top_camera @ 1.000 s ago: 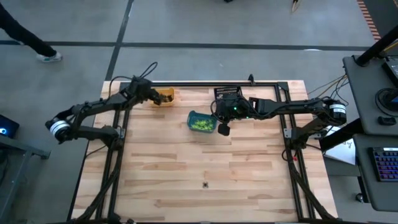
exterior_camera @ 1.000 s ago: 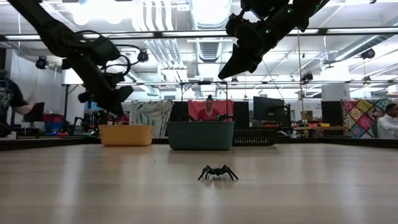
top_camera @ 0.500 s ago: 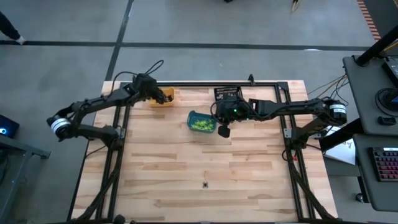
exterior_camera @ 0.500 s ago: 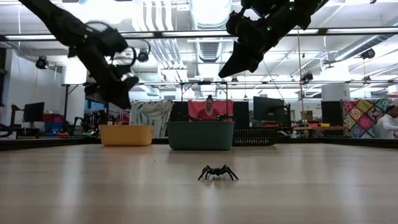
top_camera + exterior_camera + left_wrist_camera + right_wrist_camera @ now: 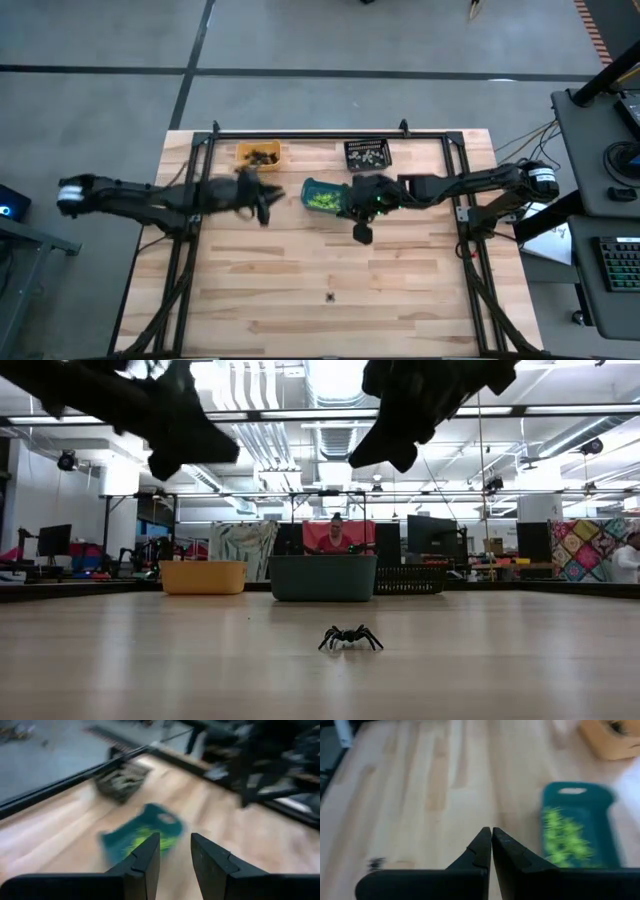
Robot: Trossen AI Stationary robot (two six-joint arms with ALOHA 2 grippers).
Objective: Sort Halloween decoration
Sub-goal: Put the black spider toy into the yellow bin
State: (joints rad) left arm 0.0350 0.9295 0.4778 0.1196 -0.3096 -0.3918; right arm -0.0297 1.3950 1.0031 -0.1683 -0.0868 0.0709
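black spider (image 5: pixel 350 637) alone mid-table (clearest in low view), left gripper (image 5: pixel 175 851) slightly parted and empty, right gripper (image 5: pixel 491 836) pinched closed, lime trinkets (image 5: pixel 322 201) in teal bin (image 5: pixel 307 189)

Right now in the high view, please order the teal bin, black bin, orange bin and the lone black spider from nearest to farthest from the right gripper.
1. Teal bin, just left of the right gripper.
2. Black bin, at the far edge.
3. Lone black spider, toward the near edge.
4. Orange bin, far left.

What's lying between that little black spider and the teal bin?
Nothing: in the high view, only bare wooden table lies between the black spider and the teal bin.
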